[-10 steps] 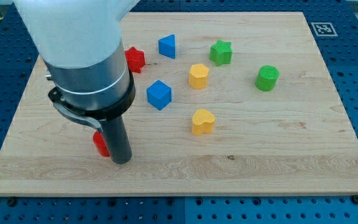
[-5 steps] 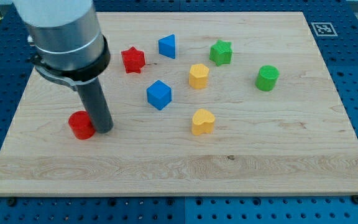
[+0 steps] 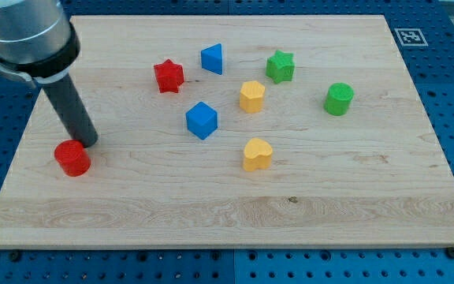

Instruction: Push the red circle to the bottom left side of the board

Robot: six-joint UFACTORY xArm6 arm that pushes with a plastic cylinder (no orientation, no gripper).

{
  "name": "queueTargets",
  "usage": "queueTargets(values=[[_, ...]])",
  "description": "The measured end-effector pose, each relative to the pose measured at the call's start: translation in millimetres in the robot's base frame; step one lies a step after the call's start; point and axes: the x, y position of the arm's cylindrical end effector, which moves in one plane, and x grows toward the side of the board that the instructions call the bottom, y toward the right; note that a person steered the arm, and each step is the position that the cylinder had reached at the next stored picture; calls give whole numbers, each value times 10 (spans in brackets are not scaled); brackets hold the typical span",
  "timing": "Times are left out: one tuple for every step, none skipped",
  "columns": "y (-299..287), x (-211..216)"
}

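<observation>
The red circle (image 3: 72, 158) lies on the wooden board (image 3: 353, 197) near its left edge, a little below the middle height. My tip (image 3: 87, 143) stands just above and to the right of the red circle, touching or almost touching it. The dark rod rises from there toward the view's top left.
A red star (image 3: 169, 76), a blue triangle (image 3: 212, 58), a blue cube (image 3: 202, 120), a yellow hexagon (image 3: 251, 96), a yellow heart (image 3: 257, 154), a green star (image 3: 280, 66) and a green circle (image 3: 338, 99) lie across the board's upper middle and right.
My tip has moved left and up across the board, and the red circle has slid left with it toward the board's left edge. The other blocks have not moved.
</observation>
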Motion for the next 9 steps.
queueTargets(values=[[-130, -3], [-132, -3], [-70, -3], [-63, 6], [-63, 85], [-63, 185], [-62, 414], [-62, 674], [24, 672]])
